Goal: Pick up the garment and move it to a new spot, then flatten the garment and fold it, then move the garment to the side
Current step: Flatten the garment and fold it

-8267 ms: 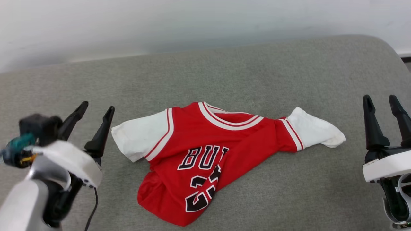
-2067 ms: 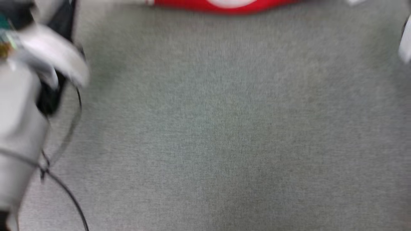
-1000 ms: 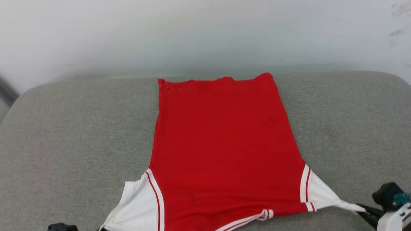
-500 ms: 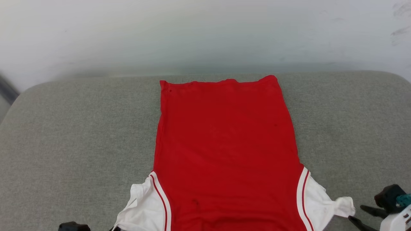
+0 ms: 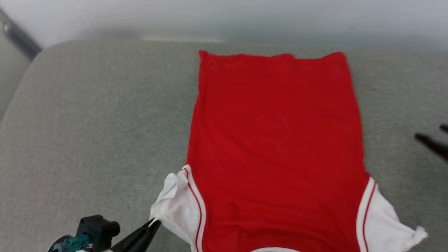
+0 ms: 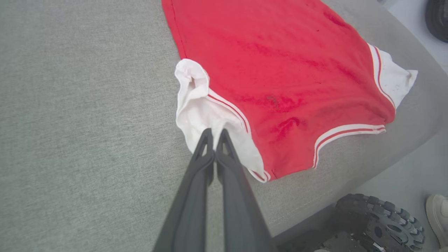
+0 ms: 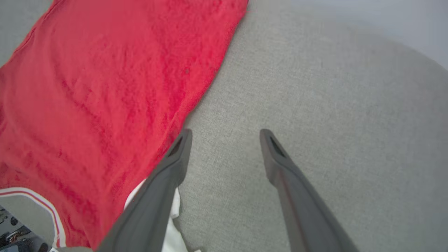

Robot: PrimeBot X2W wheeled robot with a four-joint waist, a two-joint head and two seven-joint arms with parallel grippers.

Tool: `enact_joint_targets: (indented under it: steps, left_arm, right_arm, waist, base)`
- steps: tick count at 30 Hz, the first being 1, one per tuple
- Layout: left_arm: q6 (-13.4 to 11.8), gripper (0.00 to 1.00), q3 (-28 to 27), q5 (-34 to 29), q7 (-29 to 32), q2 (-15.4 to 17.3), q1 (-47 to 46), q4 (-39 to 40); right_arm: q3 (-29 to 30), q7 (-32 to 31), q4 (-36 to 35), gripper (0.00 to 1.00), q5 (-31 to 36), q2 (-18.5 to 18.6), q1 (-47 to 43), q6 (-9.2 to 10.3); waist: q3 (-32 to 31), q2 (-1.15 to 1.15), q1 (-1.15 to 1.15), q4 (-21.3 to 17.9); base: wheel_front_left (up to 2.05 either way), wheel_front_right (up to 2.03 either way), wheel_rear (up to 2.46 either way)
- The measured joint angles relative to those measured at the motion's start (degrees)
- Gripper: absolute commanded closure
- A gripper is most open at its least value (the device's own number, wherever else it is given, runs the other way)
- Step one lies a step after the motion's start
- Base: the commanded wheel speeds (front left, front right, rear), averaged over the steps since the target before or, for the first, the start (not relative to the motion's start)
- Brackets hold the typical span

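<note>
Item: red fabric jersey (image 5: 276, 140) with white sleeve panels and red-and-white striped trim. It lies spread flat, plain red side up, on a grey woven upholstered surface (image 5: 98, 122). Its straight hem is at the far edge by the pale wall and its sleeves are at the near edge.

Left white sleeve (image 5: 175, 203): bunched and partly lifted, with an open fold at its top.

Right white sleeve (image 5: 388, 224): lying loose on the surface, its tip curled.

Left gripper (image 5: 154, 222): two long dark fingers pressed together, pinching the outer edge of the left white sleeve. The left wrist view shows the same grip (image 6: 214, 134).

Right gripper (image 7: 225, 134): fingers spread wide, holding nothing, over bare grey surface just beside the jersey's right side edge. In the head view it sits at the right border (image 5: 432, 133), apart from the cloth.

Surroundings: a black treaded wheel (image 6: 381, 224) below the surface's near edge.
</note>
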State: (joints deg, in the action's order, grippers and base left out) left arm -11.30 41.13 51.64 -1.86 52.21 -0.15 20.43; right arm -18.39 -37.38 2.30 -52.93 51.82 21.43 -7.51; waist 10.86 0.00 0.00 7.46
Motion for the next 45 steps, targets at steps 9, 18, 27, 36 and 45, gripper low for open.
enact_joint_targets:
  steps: [9,18,27,36,45]
  left_arm:
    - [1.3,1.0,2.1,-4.3,4.3,-0.9,-6.3,7.2]
    - [2.7,1.0,3.9,-7.3,6.2,-3.7,-10.5,11.7]
    - [4.3,1.0,4.9,-7.6,5.4,-6.3,-12.1,11.2]
    - [5.7,1.0,5.2,-7.5,4.2,-8.0,-13.2,8.8]
    - [5.5,1.0,4.8,-6.7,3.7,-8.0,-13.3,6.1]
  right_arm:
    - [8.4,-18.4,8.6,0.0,12.3,-9.1,20.5,0.0]
    - [13.1,-27.3,17.2,0.0,25.7,-12.2,32.3,0.0]
    - [18.1,-29.2,21.0,0.0,32.5,-12.2,34.8,0.0]
    - [18.2,-30.2,19.3,0.88,33.2,-11.2,34.0,0.02]
    - [17.7,-28.9,19.1,1.0,31.3,-11.3,27.6,0.0]
  waist:
    - [8.6,0.0,0.01,7.7]
    - [16.3,0.0,0.01,15.4]
    - [22.0,0.0,0.01,21.4]
    - [24.3,0.0,0.0,23.9]
    - [20.6,0.0,0.0,21.7]
  base:
    - [0.0,0.0,0.0]
    - [0.0,0.0,0.0]
    - [0.0,0.0,0.0]
    - [0.0,0.0,0.0]
    - [0.0,0.0,0.0]
